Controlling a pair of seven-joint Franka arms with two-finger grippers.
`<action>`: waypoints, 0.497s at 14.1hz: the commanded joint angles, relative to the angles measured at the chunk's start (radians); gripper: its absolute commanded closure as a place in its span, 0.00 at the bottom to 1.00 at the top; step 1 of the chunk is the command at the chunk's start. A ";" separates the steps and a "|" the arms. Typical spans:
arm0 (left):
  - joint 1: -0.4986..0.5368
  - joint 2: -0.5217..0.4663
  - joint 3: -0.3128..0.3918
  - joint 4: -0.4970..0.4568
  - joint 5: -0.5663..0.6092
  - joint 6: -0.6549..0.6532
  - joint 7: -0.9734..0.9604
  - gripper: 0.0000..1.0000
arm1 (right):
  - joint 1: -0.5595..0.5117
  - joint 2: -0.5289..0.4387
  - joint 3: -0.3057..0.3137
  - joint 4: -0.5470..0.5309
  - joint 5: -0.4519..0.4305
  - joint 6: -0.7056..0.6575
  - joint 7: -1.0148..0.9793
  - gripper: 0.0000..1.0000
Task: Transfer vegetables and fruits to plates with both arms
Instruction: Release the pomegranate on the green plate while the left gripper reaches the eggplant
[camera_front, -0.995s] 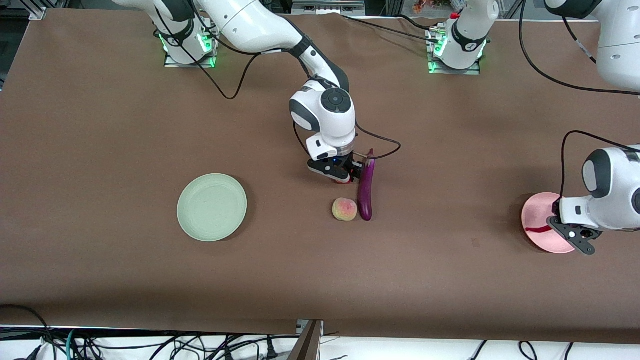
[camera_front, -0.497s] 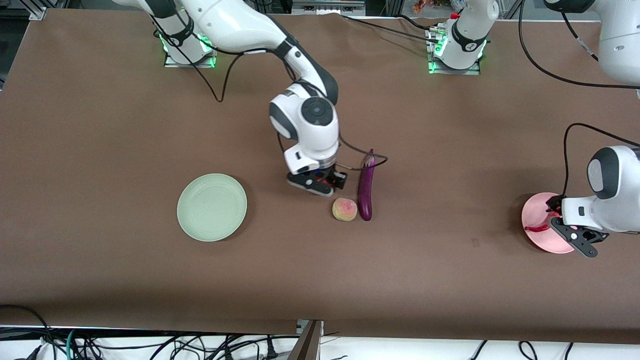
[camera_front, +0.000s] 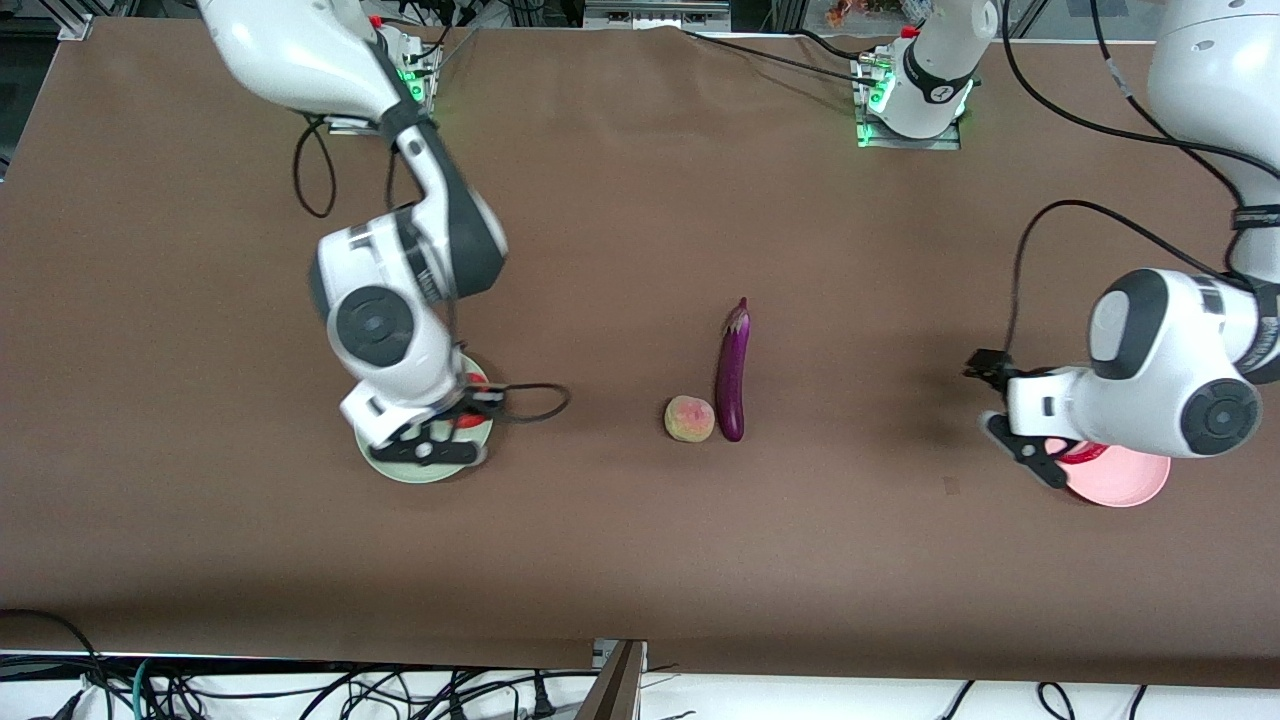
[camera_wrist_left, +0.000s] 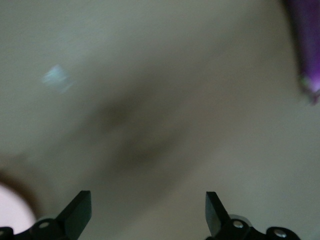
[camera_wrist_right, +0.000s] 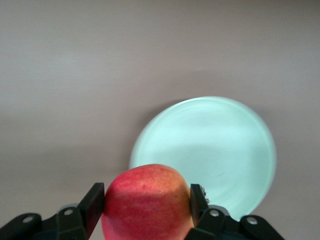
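My right gripper (camera_front: 440, 442) is shut on the red pomegranate (camera_front: 468, 420) and holds it over the mint green plate (camera_front: 385, 465). In the right wrist view the pomegranate (camera_wrist_right: 147, 200) sits between the fingers, with the green plate (camera_wrist_right: 210, 150) below. My left gripper (camera_front: 1008, 420) is open and empty over the bare table beside the pink plate (camera_front: 1130, 480). The red chili (camera_front: 1080, 457) lies on that plate, mostly hidden by the arm. The purple eggplant (camera_front: 733, 370) and the peach (camera_front: 689, 418) lie side by side mid-table. The left wrist view shows the eggplant's end (camera_wrist_left: 305, 45).
The brown table (camera_front: 640, 560) stretches between the two plates, with only the peach and eggplant on it. The arm bases (camera_front: 910, 100) stand along the table's edge farthest from the front camera. Cables hang from both arms.
My right arm has carried the pomegranate from beside the eggplant to over the green plate. My left gripper has moved off the pink plate toward mid-table, with the chili left on the plate.
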 joint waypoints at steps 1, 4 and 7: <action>-0.128 0.017 -0.005 0.002 -0.063 0.010 -0.235 0.00 | -0.032 -0.024 -0.001 -0.136 0.023 0.108 -0.077 0.54; -0.306 0.065 -0.005 -0.010 -0.065 0.141 -0.620 0.00 | -0.052 -0.026 -0.010 -0.211 0.024 0.217 -0.080 0.21; -0.423 0.109 0.004 -0.016 -0.054 0.276 -0.828 0.00 | -0.060 -0.047 0.002 -0.196 0.027 0.202 -0.072 0.01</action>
